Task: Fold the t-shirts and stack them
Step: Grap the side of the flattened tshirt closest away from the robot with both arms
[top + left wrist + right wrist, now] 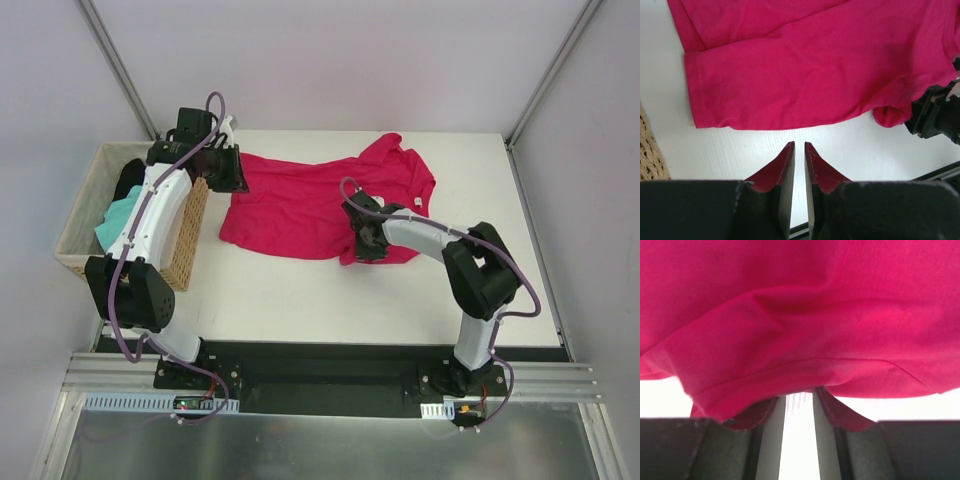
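Lying rumpled on table (300, 290): crimson t-shirt (310, 205), hem folded.

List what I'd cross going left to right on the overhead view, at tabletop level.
wicker basket → mint-green shirt inside it → left pincer → crimson t-shirt → right pincer at its near hem
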